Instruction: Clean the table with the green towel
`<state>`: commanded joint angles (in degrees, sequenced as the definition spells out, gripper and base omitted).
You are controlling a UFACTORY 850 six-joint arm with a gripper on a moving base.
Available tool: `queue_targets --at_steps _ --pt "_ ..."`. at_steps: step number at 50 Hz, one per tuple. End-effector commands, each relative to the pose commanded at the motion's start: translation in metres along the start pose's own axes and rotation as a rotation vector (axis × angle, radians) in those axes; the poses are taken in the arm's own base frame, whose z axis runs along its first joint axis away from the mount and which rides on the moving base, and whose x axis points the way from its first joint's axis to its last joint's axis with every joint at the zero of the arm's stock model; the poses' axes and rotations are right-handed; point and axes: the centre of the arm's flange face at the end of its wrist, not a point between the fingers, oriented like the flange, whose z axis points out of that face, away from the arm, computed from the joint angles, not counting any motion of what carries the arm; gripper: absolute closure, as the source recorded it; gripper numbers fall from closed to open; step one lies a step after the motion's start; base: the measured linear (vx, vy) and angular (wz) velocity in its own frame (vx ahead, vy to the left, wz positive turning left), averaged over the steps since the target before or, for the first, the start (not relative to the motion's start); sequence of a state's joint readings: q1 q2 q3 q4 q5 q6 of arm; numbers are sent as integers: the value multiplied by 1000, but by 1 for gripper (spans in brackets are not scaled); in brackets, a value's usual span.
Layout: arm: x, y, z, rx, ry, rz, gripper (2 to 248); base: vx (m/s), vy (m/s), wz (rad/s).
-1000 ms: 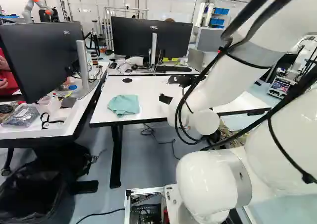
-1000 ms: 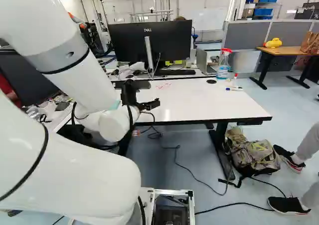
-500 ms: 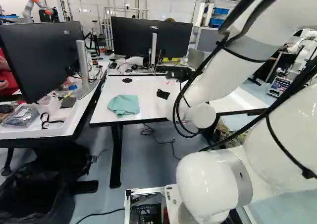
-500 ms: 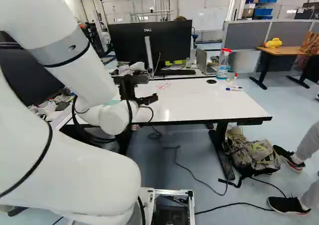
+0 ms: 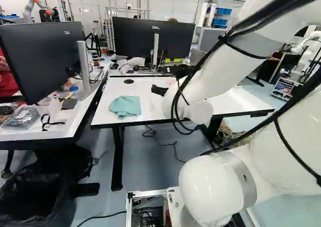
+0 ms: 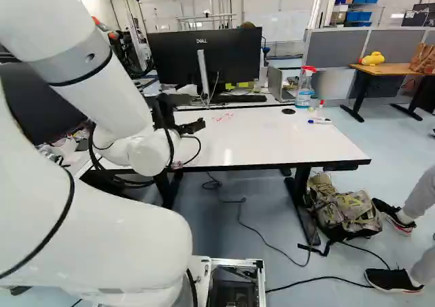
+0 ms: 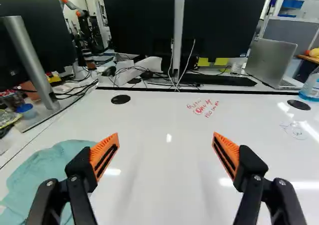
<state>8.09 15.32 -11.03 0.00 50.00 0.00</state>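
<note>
Fingers (image 7: 105, 153) with orange pads are released and spread wide apart, raised over the white surface (image 6: 285, 151). Places here follow a clock face centred on them, with twelve o'clock straight ahead.

Going from left to right, a large black monitor (image 5: 40, 61) stands at ten o'clock, on a neighbouring desk (image 5: 60, 127). At nine o'clock is the green towel (image 5: 125, 106), pale and crumpled. It lies on the left part of the surface, just beside the left finger in the wrist view. At eleven o'clock, a round black cable cover (image 7: 120, 99) is set near the far edge.

A second black monitor (image 7: 149, 21) rises at twelve, on a desk behind the surface. Red handwriting (image 7: 203, 107) marks the surface between twelve and one, and a black keyboard (image 7: 219, 79) lies beyond it, on that far desk. An opened silver laptop (image 7: 269, 60) sits at one o'clock.

At two o'clock come another round black cable cover (image 7: 299, 105) and a spray bottle (image 6: 305, 88) with a red top, upright near the far edge. A marker pen (image 6: 319, 121) lies nearer, between two and three. At four o'clock, a camouflage backpack (image 6: 348, 212) rests on the floor.
</note>
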Motion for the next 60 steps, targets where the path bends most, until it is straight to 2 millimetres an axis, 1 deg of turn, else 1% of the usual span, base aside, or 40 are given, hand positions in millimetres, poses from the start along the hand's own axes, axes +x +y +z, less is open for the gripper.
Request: queue_targets --at_steps 60 --pt "16 -76 45 205 -22 -52 3 0 0 0"
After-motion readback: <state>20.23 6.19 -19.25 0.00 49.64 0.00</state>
